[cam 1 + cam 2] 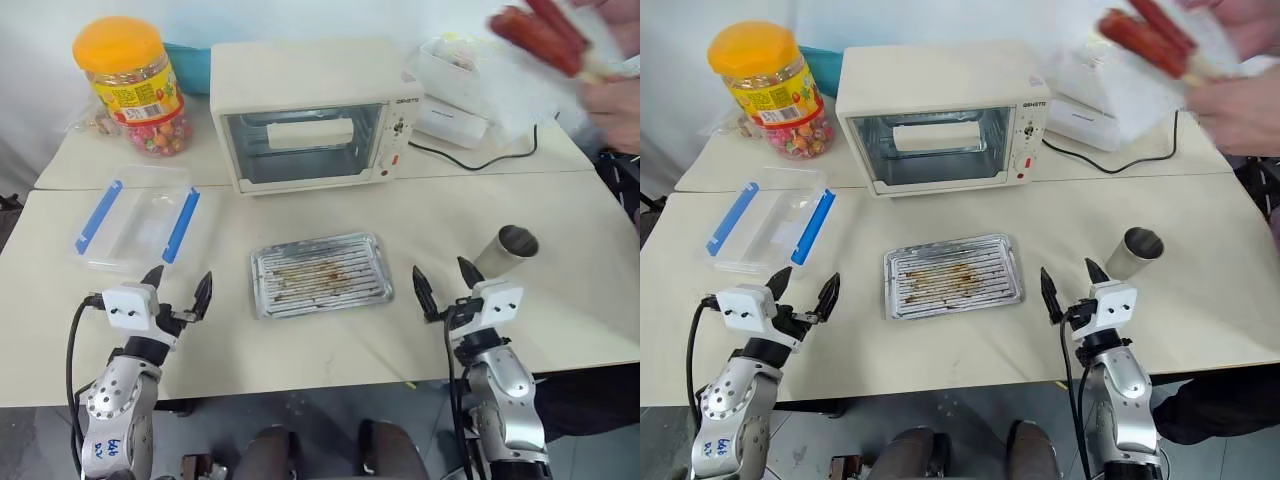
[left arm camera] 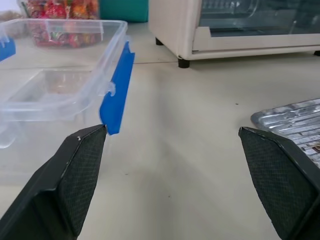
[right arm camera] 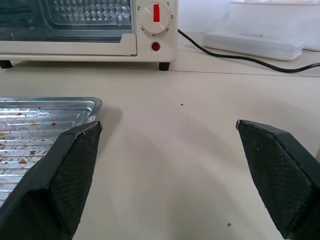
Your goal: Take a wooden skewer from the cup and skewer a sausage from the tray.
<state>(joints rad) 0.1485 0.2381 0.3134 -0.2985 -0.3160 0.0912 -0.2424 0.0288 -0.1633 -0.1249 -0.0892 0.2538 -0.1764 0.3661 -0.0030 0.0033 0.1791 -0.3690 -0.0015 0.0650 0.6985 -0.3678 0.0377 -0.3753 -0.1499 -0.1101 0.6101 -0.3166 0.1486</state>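
The silver tray point(image 1: 320, 273) lies in the middle of the table, bare except for brown stains. To its right the grey steel cup point(image 1: 505, 250) stands tilted, its mouth open. The wooden skewer is out of view. At the far right a person's hand point(image 1: 612, 100) holds red sausages point(image 1: 540, 35), blurred, above the table. My left gripper point(image 1: 180, 285) is open near the front edge, left of the tray, with nothing between its fingers point(image 2: 80, 170). My right gripper point(image 1: 441, 280) is open and empty between the tray and the cup.
A cream toaster oven point(image 1: 310, 115) stands behind the tray. A clear plastic box with blue clips point(image 1: 135, 215) lies at the left, an orange-lidded candy jar point(image 1: 130, 85) behind it. A white tub and a flat white box sit at the back right, the oven's black cord running past them.
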